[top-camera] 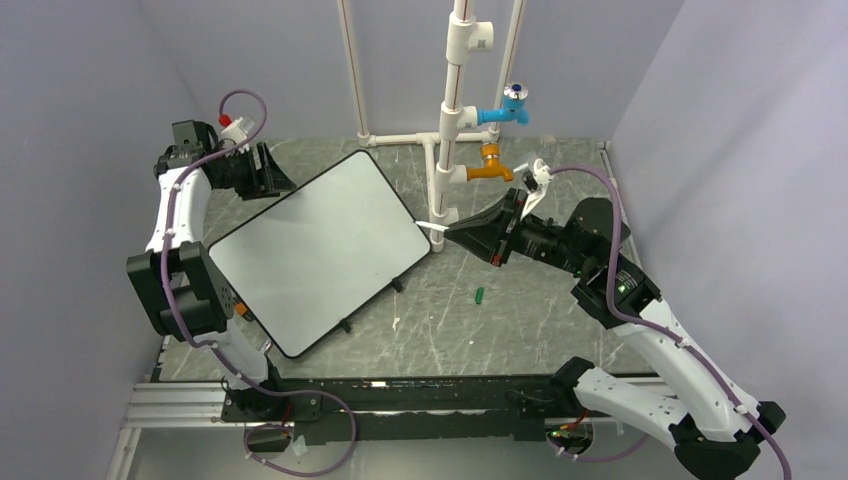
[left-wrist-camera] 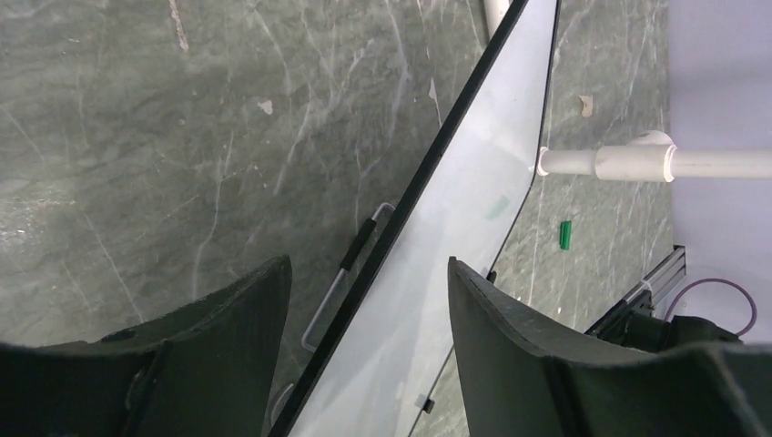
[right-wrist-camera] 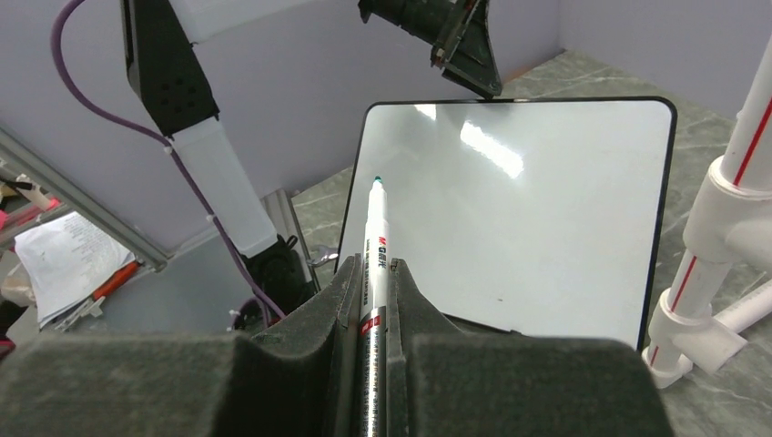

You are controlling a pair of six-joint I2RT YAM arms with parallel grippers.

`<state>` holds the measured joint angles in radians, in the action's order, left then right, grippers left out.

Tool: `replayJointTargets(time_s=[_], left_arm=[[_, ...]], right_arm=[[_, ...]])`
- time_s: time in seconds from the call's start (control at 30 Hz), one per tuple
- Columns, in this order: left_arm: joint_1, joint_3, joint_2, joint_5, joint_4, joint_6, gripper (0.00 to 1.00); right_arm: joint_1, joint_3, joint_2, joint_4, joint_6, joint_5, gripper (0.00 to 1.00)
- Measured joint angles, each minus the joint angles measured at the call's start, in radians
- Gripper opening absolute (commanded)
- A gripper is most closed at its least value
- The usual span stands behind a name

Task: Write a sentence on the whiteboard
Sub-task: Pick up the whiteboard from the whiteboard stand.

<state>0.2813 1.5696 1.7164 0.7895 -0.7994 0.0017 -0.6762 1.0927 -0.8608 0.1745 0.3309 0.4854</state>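
Observation:
The whiteboard (top-camera: 320, 250) stands slanted on the grey table, turned diagonally, with a thin black rim. The sentence is not in view; the board's face shows plain white (right-wrist-camera: 537, 218). My left gripper (top-camera: 275, 183) is at the middle of the board's far left edge. In the left wrist view it is open (left-wrist-camera: 367, 264), one finger on each side of the board's black edge (left-wrist-camera: 428, 173), with gaps on both sides. My right gripper (right-wrist-camera: 371, 262) is shut on a white marker (right-wrist-camera: 377, 237). The marker's green tip points at the board's far right edge, beside its right corner (top-camera: 432, 228).
A small green cap (top-camera: 479, 295) lies on the table right of the board. A white pipe frame (top-camera: 455, 100) with a blue tap (top-camera: 512, 105) and an orange tap (top-camera: 488, 165) stands at the back. A wire stand (left-wrist-camera: 328, 300) props the board. Grey walls enclose three sides.

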Motion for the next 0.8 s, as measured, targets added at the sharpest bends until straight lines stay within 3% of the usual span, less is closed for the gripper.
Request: replayJointTargets(time_s=[0.23, 0.8], left_arm=[[0.0, -0.035, 0.019, 0.055, -0.008, 0.014, 0.55], [-0.008, -0.064, 0.064, 0.156, -0.01, 0.062, 0.47]], right_arm=[[-0.002, 0.002, -0.034, 0.0, 0.0, 0.026, 0.0], [-0.01, 0.064, -0.09, 0.009, 0.002, 0.091, 0.0]])
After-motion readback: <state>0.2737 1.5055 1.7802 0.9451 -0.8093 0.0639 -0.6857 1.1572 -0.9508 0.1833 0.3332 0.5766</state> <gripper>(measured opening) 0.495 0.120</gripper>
